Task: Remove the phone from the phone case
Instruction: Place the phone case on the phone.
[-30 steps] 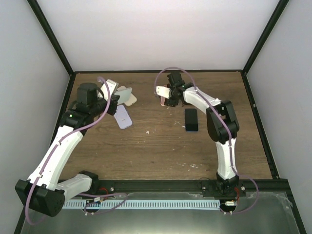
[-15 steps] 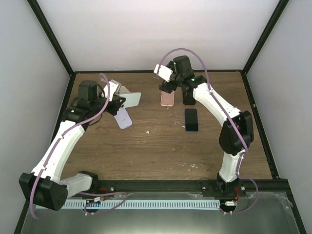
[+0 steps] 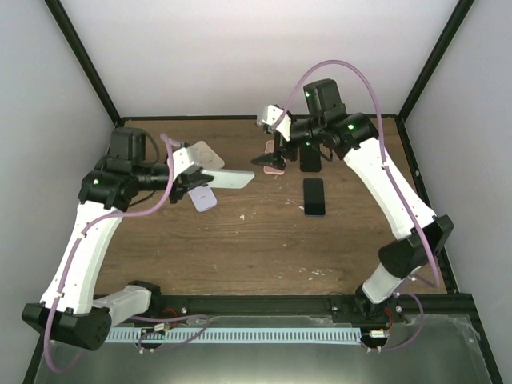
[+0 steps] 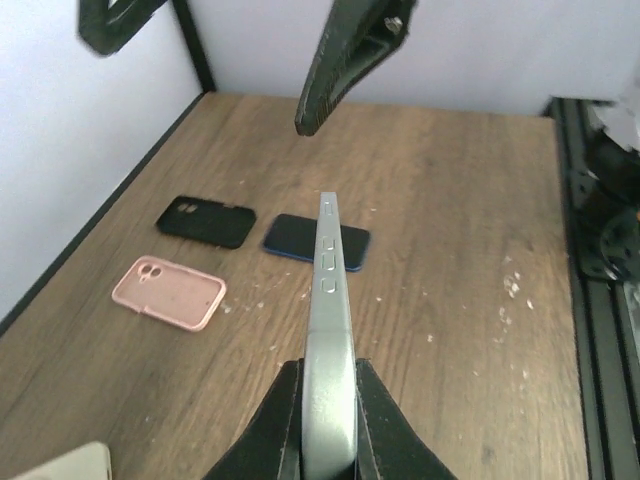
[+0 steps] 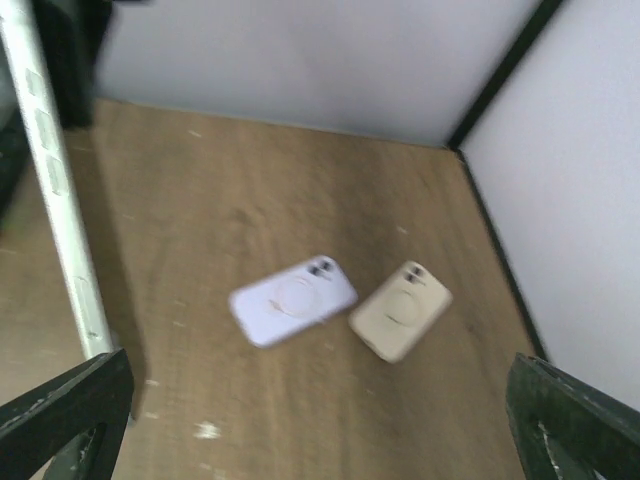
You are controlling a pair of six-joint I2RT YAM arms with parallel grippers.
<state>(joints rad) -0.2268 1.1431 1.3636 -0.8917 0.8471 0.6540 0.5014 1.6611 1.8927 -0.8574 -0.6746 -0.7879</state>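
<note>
The left gripper (image 3: 198,170) was clamped shut on the phone (image 3: 232,178), pinching one end so the handset stood on its edge in the air, its free end pointing toward 3 o'clock. In the left wrist view the phone (image 4: 330,300) ran straight out from between the closed fingers (image 4: 385,425), side buttons facing up. Whether a case was still on it could not be told.

The right gripper (image 3: 270,158) hung with its jaws spread wide and nothing between them, above the far middle of the table (image 3: 240,248), at about 12 o'clock from its centre.

Below it lay a pink case (image 3: 274,166), flat on the wood. A black case (image 3: 310,158) lay just beside it at 3 o'clock, and a dark blue one (image 3: 314,196) at 6 o'clock from the black. Whether any of these held a phone could not be told.

At 9 o'clock from the table's centre lay a lavender case (image 3: 202,196), partly under the held phone. The right wrist view showed a cream case (image 5: 400,310) just beside it, both camera side up.
</note>
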